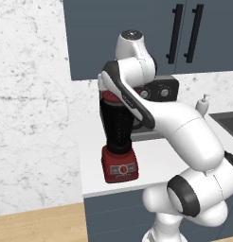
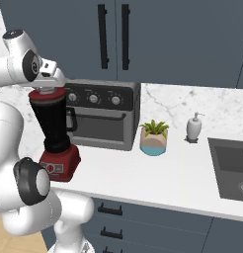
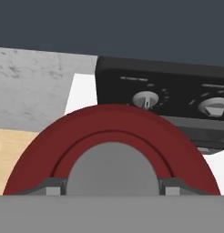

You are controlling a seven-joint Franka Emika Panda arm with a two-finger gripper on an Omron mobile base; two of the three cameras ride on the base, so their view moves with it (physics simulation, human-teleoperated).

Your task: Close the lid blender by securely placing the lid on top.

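**Holding the lid at the jar mouth**

Gripping: the tool [image 3: 113,186] has its two fingertips [image 3: 52,186] closed in against either side of the grey centre of the lid [image 3: 113,132], seen in the hand view. Fingers narrow, pinched on that raised grey part; the red ring of the lid spreads out around them.

Right base view: tool [image 2: 44,90] sits directly above the blender [image 2: 55,133], the lid [image 2: 46,96] a red band level across the top of the dark jar. It looks seated on the rim; cannot tell whether fully pressed home.

Left base view: red edge of the lid [image 1: 109,96] visible at the jar top, mostly hidden behind the arm's forearm link. Blender [image 1: 118,142] upright, dark translucent jar on boxy red base with a dial on its front, standing near the front left edge of the white worktop [image 1: 156,160].

Surroundings: toaster oven [image 2: 103,116] just behind and to the right of the blender, knobs along its top panel. Further right on the worktop, a small potted plant [image 2: 154,137], then a soap dispenser [image 2: 194,127], then the sink [image 2: 232,165]. Dark cabinets [image 2: 158,39] above, marble backsplash behind.
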